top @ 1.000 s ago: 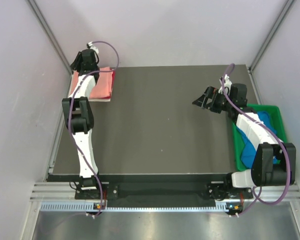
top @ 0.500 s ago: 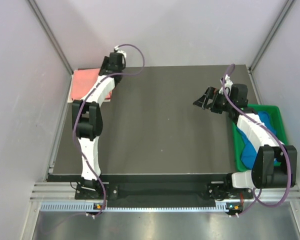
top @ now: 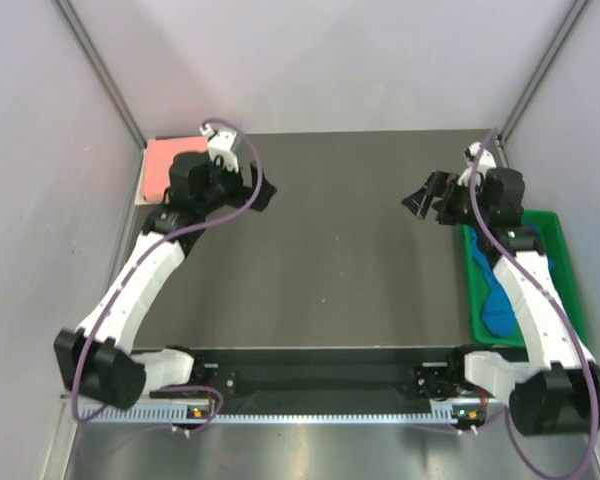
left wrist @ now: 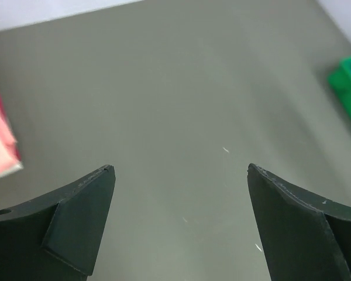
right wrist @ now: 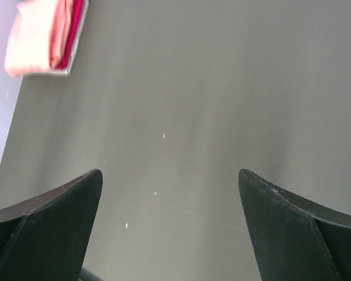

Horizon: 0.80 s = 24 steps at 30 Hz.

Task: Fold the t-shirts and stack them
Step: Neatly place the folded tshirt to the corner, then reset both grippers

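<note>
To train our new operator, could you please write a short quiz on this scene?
1. True or false: the left gripper and the right gripper are both open and empty.
2. What colour is the top tee of the stack?
3. Where is the blue tee? A: on the stack. B: in the tray. C: in a gripper.

Key: 1 true; 2 pink; 3 B.

The dark grey flat table top (top: 330,260) carries a folded salmon-pink cotton tee (top: 165,165) at its far left corner, lying on a folded crimson-red tee (right wrist: 75,29). A green plastic tray (top: 550,225) sits at the table's right edge and holds a bright blue tee (top: 498,310).
</note>
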### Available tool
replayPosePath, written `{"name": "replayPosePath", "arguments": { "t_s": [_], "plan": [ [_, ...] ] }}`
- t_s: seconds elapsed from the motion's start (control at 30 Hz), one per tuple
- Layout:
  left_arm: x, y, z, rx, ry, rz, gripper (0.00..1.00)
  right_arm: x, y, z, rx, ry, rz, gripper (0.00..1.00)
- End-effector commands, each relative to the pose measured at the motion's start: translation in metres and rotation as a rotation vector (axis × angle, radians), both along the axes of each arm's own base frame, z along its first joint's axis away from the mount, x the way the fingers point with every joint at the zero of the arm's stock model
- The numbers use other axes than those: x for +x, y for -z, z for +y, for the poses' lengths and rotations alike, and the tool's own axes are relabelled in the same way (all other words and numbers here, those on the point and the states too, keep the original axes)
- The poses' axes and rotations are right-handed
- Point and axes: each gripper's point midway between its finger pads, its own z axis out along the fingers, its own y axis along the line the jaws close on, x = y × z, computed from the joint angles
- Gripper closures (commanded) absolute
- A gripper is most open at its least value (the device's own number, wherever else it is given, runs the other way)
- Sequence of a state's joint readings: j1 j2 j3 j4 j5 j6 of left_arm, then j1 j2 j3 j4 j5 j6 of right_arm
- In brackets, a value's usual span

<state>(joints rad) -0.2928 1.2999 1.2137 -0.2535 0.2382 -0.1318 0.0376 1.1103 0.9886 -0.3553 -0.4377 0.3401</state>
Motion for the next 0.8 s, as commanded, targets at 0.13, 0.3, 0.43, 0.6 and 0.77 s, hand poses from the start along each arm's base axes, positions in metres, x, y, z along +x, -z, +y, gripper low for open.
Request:
{"name": "replayPosePath", "arguments": {
  "t_s": [0.13, 0.3, 0.43, 0.6, 0.77],
  "plan": [
    [-0.087, 0.011, -0.001, -0.136, 0.092, 0.038, 0.01, -0.05, -0.014, -0.019, -0.024, 0.12, -0.123, 0.0],
    [-0.109, 0.012, 0.017, -0.163, 0.02, -0.049, 0.01, -0.066, -0.028, -0.009, 0.0, 0.058, -0.146, 0.0],
    [-0.114, 0.017, 0.021, -0.172, -0.004, -0.046, 0.01, -0.074, -0.042, -0.003, 0.013, 0.015, -0.162, 0.0],
    [-0.117, 0.007, 0.022, -0.187, -0.002, -0.064, 0.01, -0.084, -0.057, -0.003, 0.024, 0.012, -0.237, 0.0],
    [-0.122, -0.005, 0.022, -0.201, 0.01, -0.115, 0.01, -0.088, -0.065, -0.003, 0.023, 0.011, -0.261, 0.0]
  ]
}}
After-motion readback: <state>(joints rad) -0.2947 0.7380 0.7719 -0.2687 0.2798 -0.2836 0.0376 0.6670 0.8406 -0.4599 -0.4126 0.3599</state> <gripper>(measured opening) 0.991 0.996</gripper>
